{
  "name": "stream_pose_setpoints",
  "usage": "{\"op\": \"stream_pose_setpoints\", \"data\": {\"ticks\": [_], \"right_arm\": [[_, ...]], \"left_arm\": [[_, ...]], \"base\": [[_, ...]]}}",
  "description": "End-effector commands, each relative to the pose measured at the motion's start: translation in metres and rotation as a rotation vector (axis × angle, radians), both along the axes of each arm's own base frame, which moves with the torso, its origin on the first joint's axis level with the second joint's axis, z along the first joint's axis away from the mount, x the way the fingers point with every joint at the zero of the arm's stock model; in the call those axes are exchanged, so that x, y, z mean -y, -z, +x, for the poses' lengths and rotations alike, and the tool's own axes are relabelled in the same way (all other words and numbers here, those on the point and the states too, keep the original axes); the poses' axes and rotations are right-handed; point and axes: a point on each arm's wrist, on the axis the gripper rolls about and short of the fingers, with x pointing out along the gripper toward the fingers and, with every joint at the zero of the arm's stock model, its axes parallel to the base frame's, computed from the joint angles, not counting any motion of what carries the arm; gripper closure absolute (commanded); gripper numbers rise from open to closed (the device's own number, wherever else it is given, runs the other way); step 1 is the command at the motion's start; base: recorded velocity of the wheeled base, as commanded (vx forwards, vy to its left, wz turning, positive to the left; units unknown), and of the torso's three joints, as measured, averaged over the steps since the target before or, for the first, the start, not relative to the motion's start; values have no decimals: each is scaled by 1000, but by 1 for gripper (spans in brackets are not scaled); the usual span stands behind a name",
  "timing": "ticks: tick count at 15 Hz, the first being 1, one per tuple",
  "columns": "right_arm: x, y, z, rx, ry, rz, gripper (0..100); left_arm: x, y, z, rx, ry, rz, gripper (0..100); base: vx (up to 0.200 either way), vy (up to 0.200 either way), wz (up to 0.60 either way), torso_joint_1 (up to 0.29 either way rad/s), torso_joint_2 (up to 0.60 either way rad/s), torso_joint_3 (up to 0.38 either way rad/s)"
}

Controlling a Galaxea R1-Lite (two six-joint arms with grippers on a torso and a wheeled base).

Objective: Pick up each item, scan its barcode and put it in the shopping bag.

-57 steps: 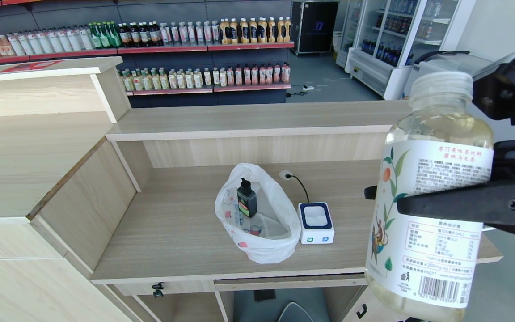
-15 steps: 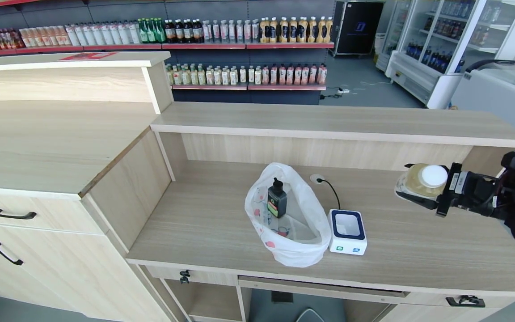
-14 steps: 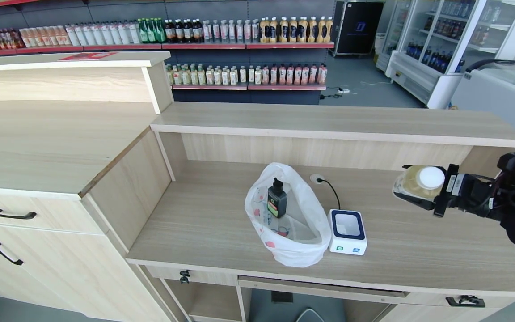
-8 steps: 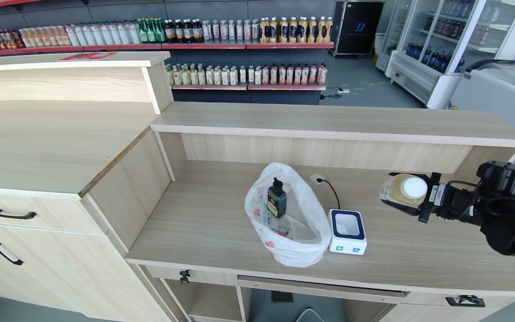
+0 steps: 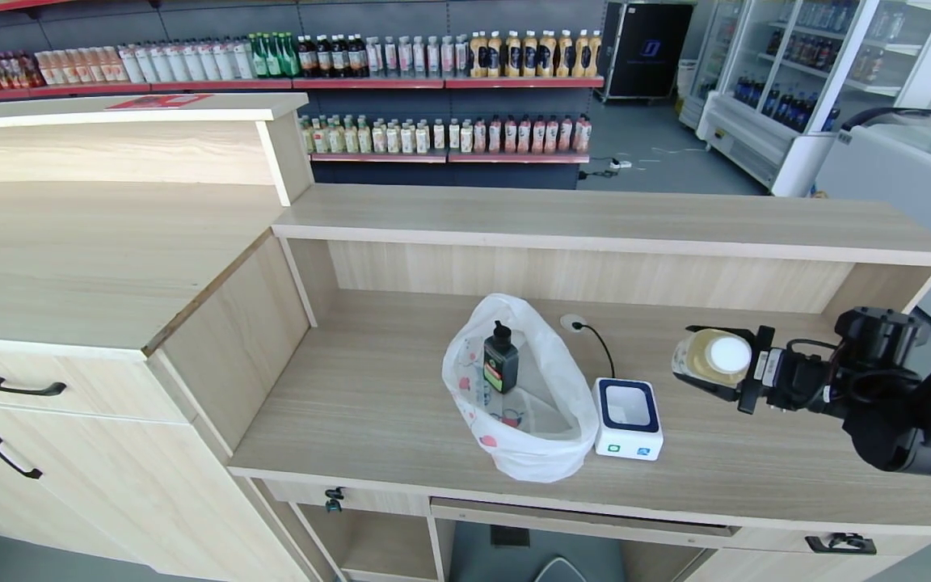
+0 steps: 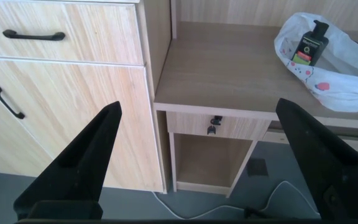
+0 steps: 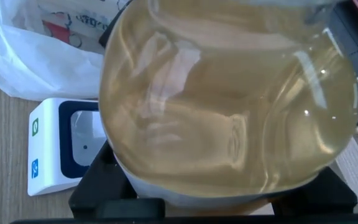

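Note:
My right gripper (image 5: 704, 362) is shut on a clear bottle (image 5: 710, 356) of pale yellow drink with a white cap, held above the counter just right of the white barcode scanner (image 5: 628, 419). Seen from the right wrist, the bottle (image 7: 229, 99) looms large, with the scanner (image 7: 64, 149) and the white shopping bag (image 7: 42, 56) beyond it. The shopping bag (image 5: 524, 388) stands open left of the scanner, a dark pump bottle (image 5: 501, 359) upright inside it. My left gripper (image 6: 197, 168) is held open in front of the counter, above its top, with the bag (image 6: 328, 62) and pump bottle (image 6: 308, 43) in its wrist view.
A black cable (image 5: 597, 343) runs from the scanner to a port in the wooden counter (image 5: 756, 453). A raised ledge (image 5: 595, 222) backs the counter and a higher cabinet with drawers (image 5: 61, 380) stands left. Shelves of drinks (image 5: 401, 73) and fridges (image 5: 797, 65) lie beyond.
The head camera shifted after the oldest frame. Over the last second my right gripper has carried the bottle leftward and slightly down, closer to the scanner.

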Motion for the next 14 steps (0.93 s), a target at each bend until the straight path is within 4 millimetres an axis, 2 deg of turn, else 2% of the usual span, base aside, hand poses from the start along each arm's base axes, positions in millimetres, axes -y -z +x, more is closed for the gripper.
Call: {"op": "stream_pose_setpoints", "data": {"ticks": [1, 12, 14], "right_arm": [[-4, 8, 2, -12, -11, 3, 100], [-16, 30, 12, 6, -43, -10, 100], [-19, 29, 16, 17, -53, -10, 100]], "left_arm": [[0, 0, 0, 0, 0, 0, 0], [0, 0, 0, -2, 0, 0, 0], [0, 0, 0, -2, 0, 0, 0]], "base": [[0, 0, 0, 0, 0, 0], [0, 0, 0, 0, 0, 0], [0, 0, 0, 0, 0, 0]]}}
